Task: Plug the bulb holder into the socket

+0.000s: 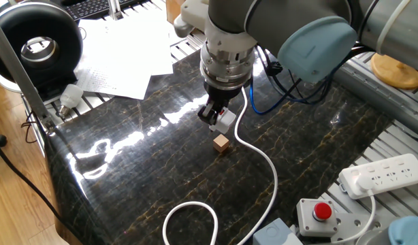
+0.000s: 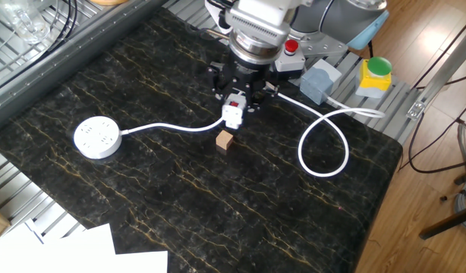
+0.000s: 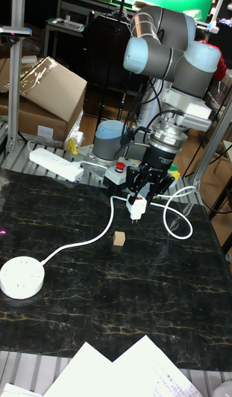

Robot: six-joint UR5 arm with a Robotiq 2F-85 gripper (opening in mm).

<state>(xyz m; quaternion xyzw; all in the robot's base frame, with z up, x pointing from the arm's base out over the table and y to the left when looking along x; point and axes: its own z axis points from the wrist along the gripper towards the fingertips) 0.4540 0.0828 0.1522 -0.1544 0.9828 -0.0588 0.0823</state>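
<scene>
Hanging clamped in the gripper (image 3: 138, 200), the bulb holder (image 3: 136, 208).

Bulb holder (image 3: 137, 205) sits between the fingers of the gripper (image 3: 140, 194), lifted off the table (image 2: 142, 197), above the cord (image 2: 176, 127). Wooden cube (image 2: 225, 139) on the table just beside and below it. Socket (image 2: 97, 138) well apart, at the cord's far end. Power strip (image 3: 55, 163) behind, off the table's edge.
</scene>
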